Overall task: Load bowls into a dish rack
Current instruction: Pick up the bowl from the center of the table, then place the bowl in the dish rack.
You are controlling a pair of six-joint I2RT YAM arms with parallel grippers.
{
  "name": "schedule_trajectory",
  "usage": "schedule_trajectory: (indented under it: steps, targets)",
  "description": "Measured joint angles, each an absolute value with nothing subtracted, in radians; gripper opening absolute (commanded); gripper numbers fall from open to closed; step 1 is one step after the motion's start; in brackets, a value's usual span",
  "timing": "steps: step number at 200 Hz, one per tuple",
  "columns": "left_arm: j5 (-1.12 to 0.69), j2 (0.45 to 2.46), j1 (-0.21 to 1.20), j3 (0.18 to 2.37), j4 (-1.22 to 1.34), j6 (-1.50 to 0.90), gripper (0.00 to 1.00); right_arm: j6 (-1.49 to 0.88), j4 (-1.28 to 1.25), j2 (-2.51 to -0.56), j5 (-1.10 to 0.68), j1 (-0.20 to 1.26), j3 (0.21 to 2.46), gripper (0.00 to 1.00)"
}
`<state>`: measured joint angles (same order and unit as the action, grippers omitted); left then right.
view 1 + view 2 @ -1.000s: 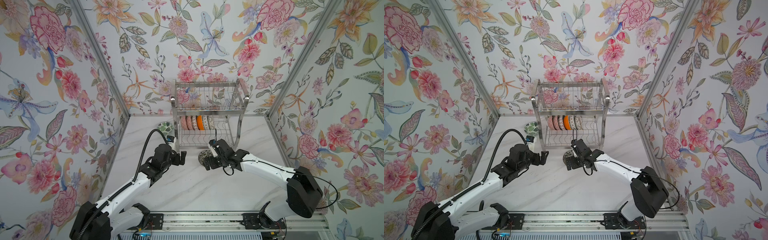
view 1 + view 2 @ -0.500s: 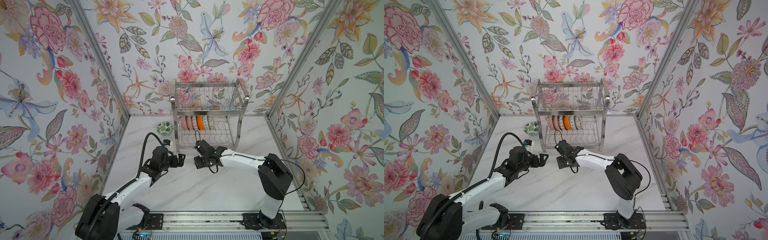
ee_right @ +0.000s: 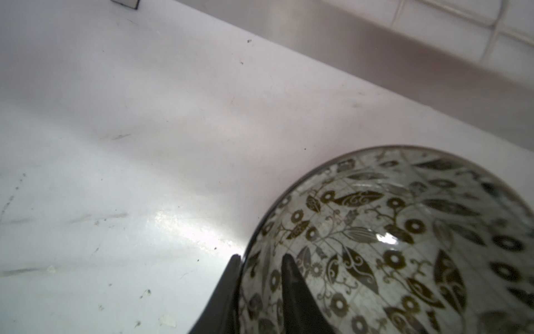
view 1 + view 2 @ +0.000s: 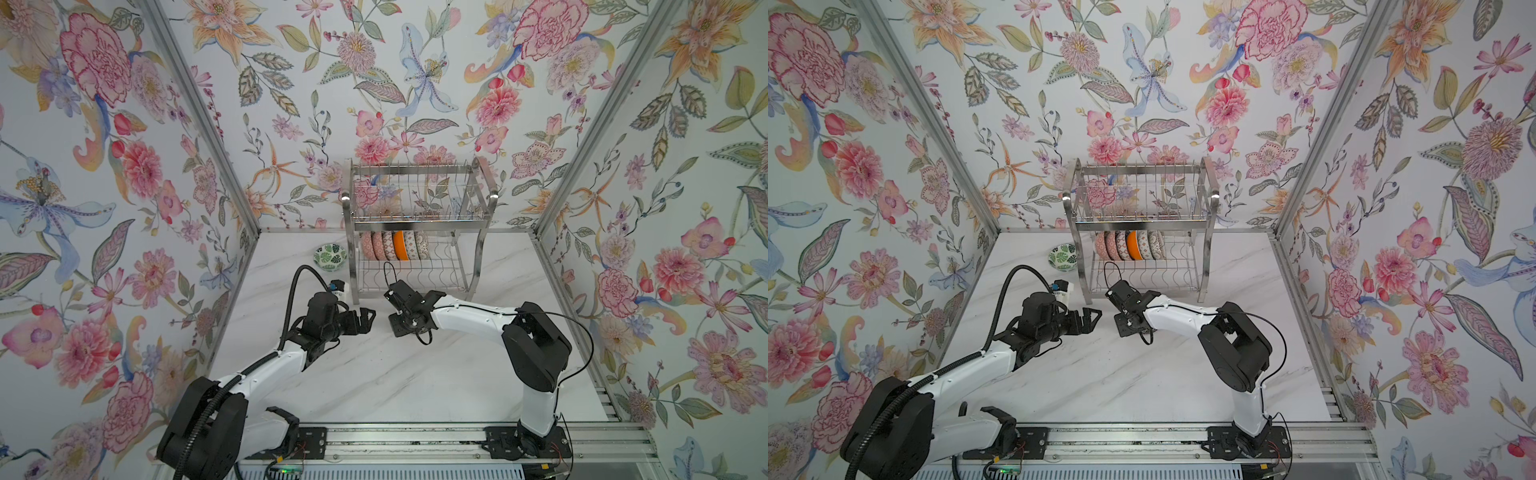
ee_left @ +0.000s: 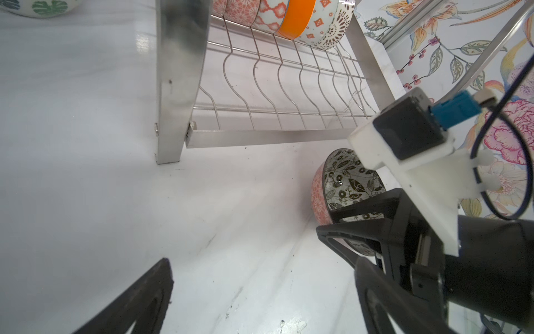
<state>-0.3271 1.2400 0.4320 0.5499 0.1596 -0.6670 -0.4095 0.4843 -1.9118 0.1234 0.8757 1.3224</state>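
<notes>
Closing right fingers [image 3: 231, 277] from wide to narrow, pinching rim of floral bowl [image 3: 404, 245], lower right of frame; keeping left fingers [image 5: 138, 300] wide, empty; readying lift toward rack [image 4: 352, 266].

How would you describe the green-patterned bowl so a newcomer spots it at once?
Find the rack by the back wall. Beside its leg, on the robot's left, a bowl sits on the table. It alone has green leaves; the racked bowls stand on edge.
</notes>
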Motion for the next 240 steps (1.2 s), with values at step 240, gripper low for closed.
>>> schedule_trajectory:
  steps: [240]
  targets:
    - [-0.210,1.456,0.689,0.815,0.202,-0.615,0.99,-0.397,0.525,-1.296,-0.099,0.336,0.994,0.00]
